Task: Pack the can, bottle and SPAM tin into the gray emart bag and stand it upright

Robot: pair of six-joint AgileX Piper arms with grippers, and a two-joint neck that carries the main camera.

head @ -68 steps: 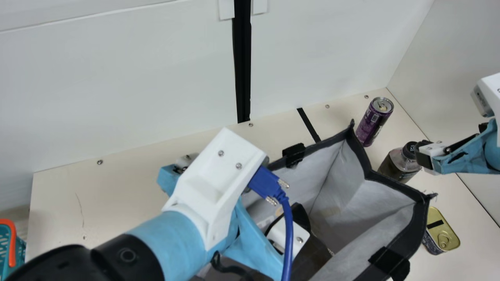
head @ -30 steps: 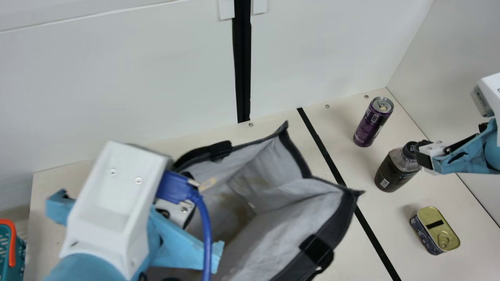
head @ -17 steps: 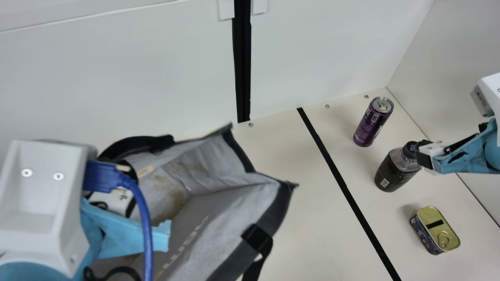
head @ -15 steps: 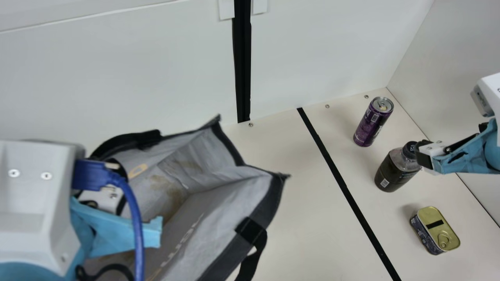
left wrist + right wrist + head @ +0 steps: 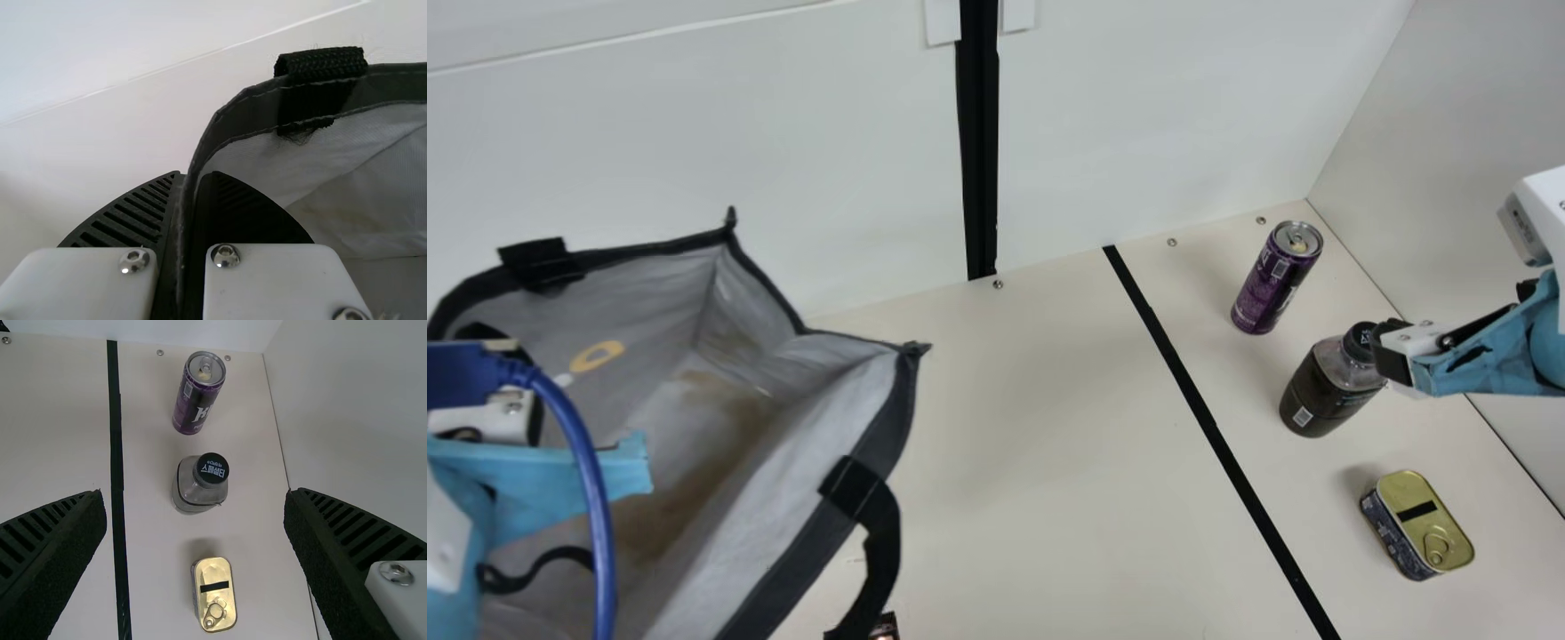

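The left claw (image 5: pixel 181 200), in its wrist view, pinches the rim of the gray emart bag (image 5: pixel 233 117). In the right wrist view, the right claw (image 5: pixel 195 495) is spread wide, the bottle (image 5: pixel 190 487) beyond and between its fingers, flanked by the can (image 5: pixel 193 403) and SPAM tin (image 5: pixel 217 593). In the main view, the bottle stands upright on the table (image 5: pixel 1049 444), right arm (image 5: pixel 1503 360) nearest, held still well above the cap.

One bag (image 5: pixel 887 413); one can (image 5: pixel 1272 284); one bottle (image 5: pixel 1325 397); one tin (image 5: pixel 1416 524); one black table stripe (image 5: pixel 1184 375).
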